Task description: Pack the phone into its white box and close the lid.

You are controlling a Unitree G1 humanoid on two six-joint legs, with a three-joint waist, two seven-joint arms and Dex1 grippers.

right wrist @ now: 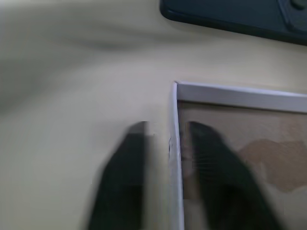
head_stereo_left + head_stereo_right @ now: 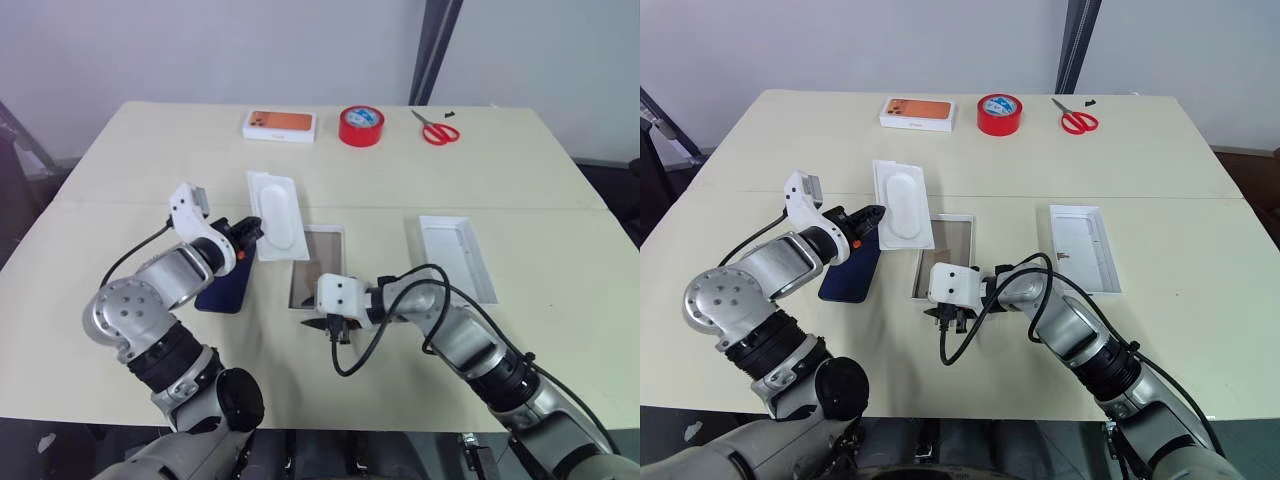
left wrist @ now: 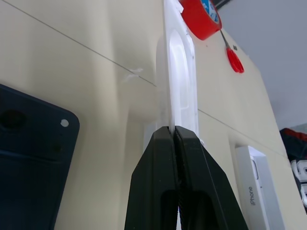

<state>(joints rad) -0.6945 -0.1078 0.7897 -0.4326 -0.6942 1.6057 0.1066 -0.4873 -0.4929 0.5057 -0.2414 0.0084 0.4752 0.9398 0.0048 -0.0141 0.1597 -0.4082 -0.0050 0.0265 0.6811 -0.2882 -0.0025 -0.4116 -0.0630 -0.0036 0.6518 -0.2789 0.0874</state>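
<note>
Fingers of my right gripper [image 1: 165,177] stand parted astride the near wall of the white box [image 2: 318,268], one finger outside on the table [image 2: 520,200], one inside over the tray floor; they have already pinched and are now opening, as far as I can judge. My left gripper [image 3: 173,139] is clenched on the edge of the flat white insert [image 2: 276,213], which stands out beyond my fingertips. The phone [image 2: 226,285] lies flat on the table just beside and below that left gripper, apart from the tray. The lid [image 2: 456,256] sits well off to the outer side of my right gripper, open side up.

To steady the tray well, I should close squarely on the wall near its corner, keep the rim between both pads, and avoid dragging or tilting it. The insert should probably go down clear of the tray before I reach for the phone.
</note>
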